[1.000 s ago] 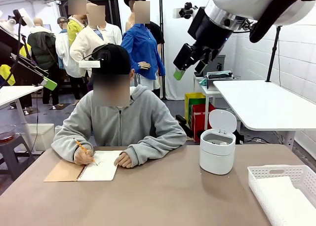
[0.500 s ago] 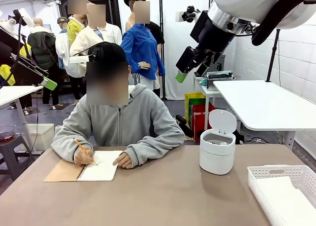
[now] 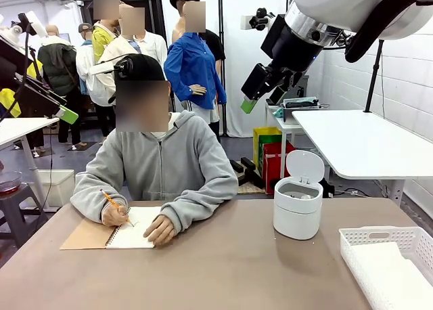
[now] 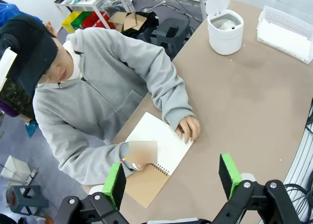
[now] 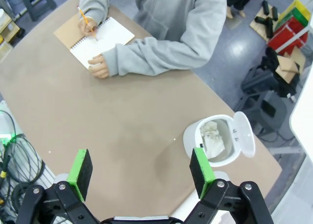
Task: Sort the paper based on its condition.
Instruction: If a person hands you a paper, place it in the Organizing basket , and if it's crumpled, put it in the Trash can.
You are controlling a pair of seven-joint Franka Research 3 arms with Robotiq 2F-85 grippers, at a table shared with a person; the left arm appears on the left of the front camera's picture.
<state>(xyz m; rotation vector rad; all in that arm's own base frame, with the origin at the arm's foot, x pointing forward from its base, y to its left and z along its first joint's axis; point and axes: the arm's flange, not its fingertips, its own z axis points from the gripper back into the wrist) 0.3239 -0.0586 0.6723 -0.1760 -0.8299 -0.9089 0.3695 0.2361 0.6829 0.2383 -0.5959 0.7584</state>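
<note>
Both claws, left gripper point(image 4: 172, 181) and right gripper point(image 5: 141, 168), hang wide, empty. 1 paper wad point(image 5: 213, 136) lies inside the bin point(image 5: 188, 138); a person writes in a notebook point(image 5: 100, 40) well left of it. I judge: waiting; the next move needs a loose sheet.

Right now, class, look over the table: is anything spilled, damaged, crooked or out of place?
Nothing stands out. The bin stands upright with its lid open and a crumpled paper wad inside, the basket holds flat sheets, and the notebook lies open in front of the person.
</note>
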